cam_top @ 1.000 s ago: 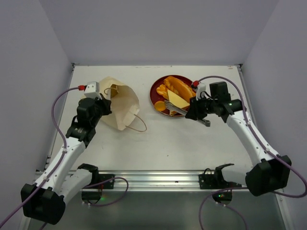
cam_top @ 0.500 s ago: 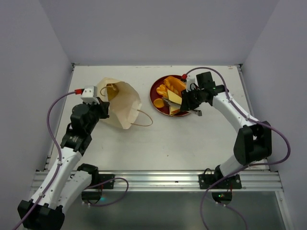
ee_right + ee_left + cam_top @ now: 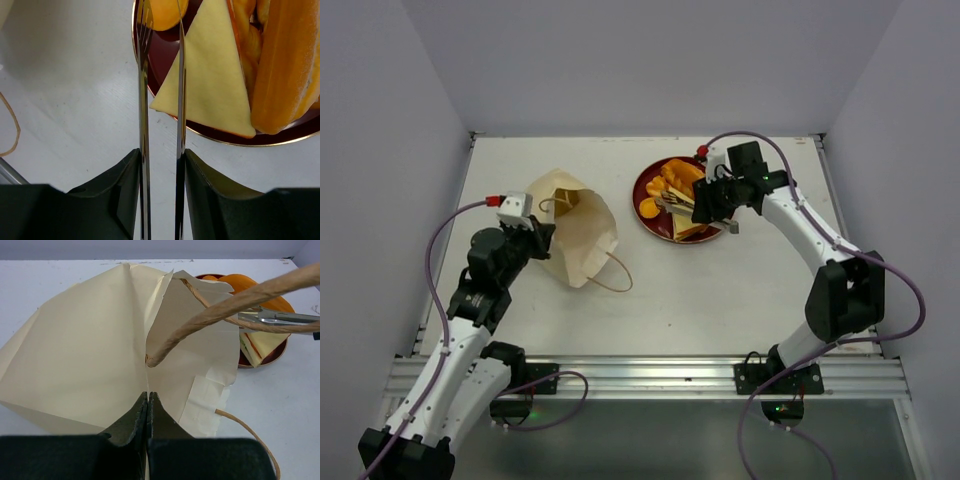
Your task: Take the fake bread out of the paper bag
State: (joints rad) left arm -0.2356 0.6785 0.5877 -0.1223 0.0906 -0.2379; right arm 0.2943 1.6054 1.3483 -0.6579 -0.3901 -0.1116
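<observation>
White table: fake bread [image 3: 682, 190] under right hand [image 3: 672, 202]

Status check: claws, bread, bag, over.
Left claw shut on paper bag edge. Right claw open, tines over red plate, holding metal tongs. Sandwich slice, orange roll on plate. Bag interior visible.

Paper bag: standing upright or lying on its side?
Upright: the paper bag stands on the table, its cord handle resting alongside.

One bag [image 3: 572, 226], one plate [image 3: 650, 190].
</observation>
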